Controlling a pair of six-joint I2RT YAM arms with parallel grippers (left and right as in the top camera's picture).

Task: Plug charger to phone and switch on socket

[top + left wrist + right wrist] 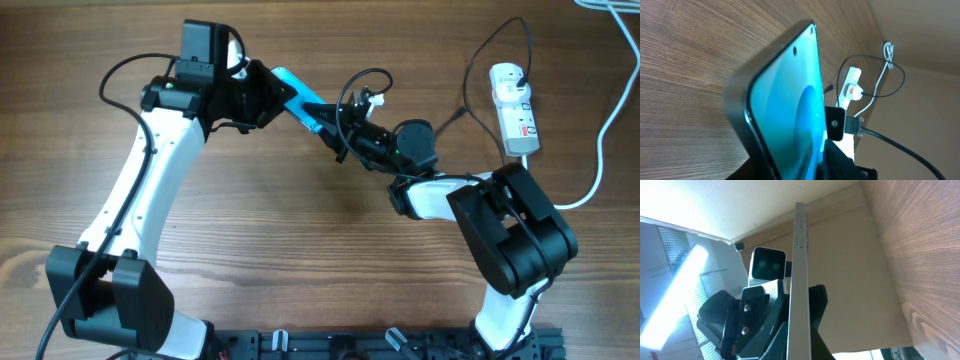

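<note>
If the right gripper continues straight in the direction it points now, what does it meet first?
The phone, at its near end, which the left gripper holds raised off the table. The charger tip in the right gripper would likely touch first, though depth is unclear.

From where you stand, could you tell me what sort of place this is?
Likely a robotics lab bench: two robot arms over a wood-grain table, a white power strip, a strip light overhead.
</note>
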